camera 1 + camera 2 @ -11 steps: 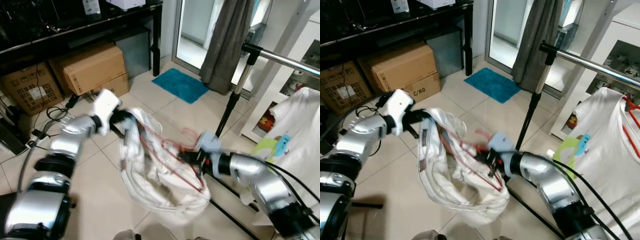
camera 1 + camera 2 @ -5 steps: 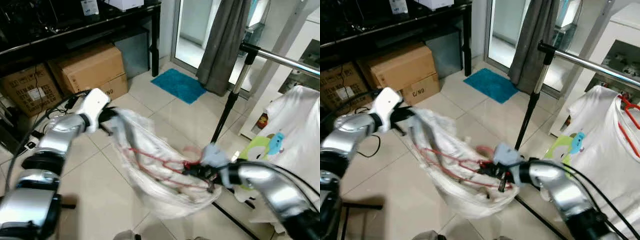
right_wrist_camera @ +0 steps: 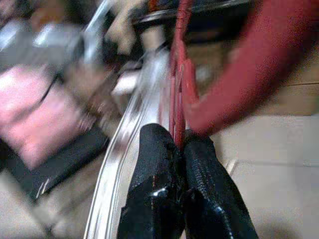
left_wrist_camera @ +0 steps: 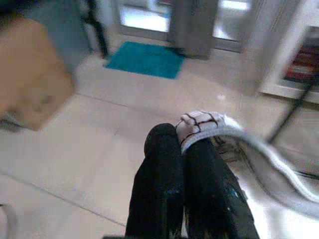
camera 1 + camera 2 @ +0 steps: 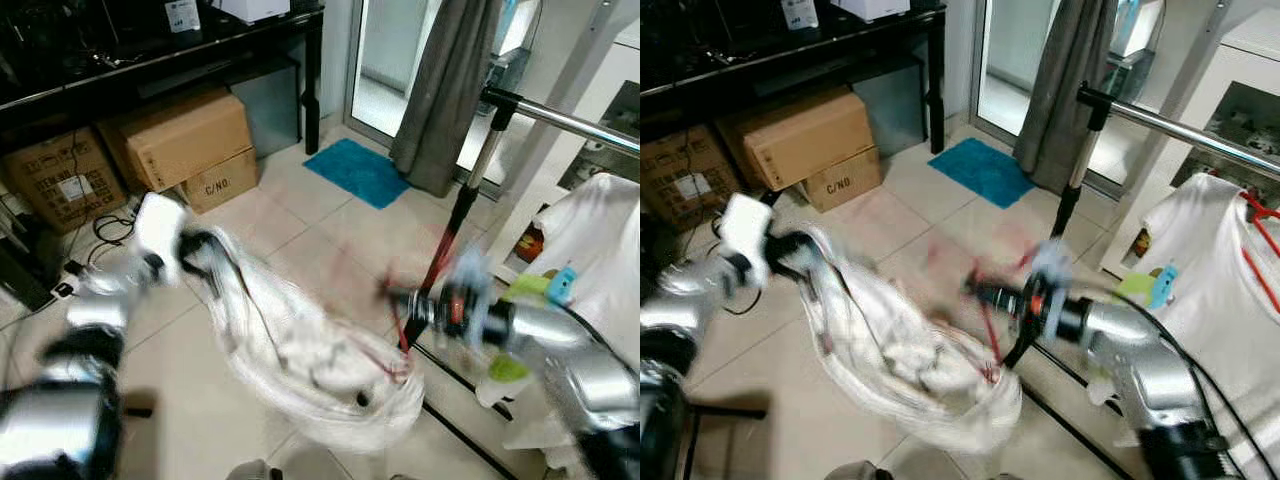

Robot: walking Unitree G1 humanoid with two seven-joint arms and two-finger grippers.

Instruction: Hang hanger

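- Nearest you, the white garment (image 5: 320,365) sags low between the two arms, its belly close to the tiled floor (image 5: 190,400). Keep it taut enough that it does not drag or catch the rack's foot.
- Your left gripper (image 4: 180,142) has its fingers pressed together on a trimmed edge of the garment, out on the left side. Hold that pinch as support only, and let it hold the cloth back rather than follow the other arm.
- Your right gripper (image 3: 177,137) is clamped tight on the red hanger (image 3: 182,74), whose wire runs down into the cloth. In the head views it sits just in front of the rack's upright pole (image 5: 1068,205), blurred with motion.
- I judge the step in hand to be pulling the hanger out of the white garment; the silver rail (image 5: 1180,125) lies higher and farther right. Raise the right arm first, clear the rail's capped end, then lower the hook over it.
- Slow down: at this blur you cannot tell how the hook is turned.
- Farther along, a white shirt (image 5: 1200,260) already hangs there; aim for bare rail short of it.
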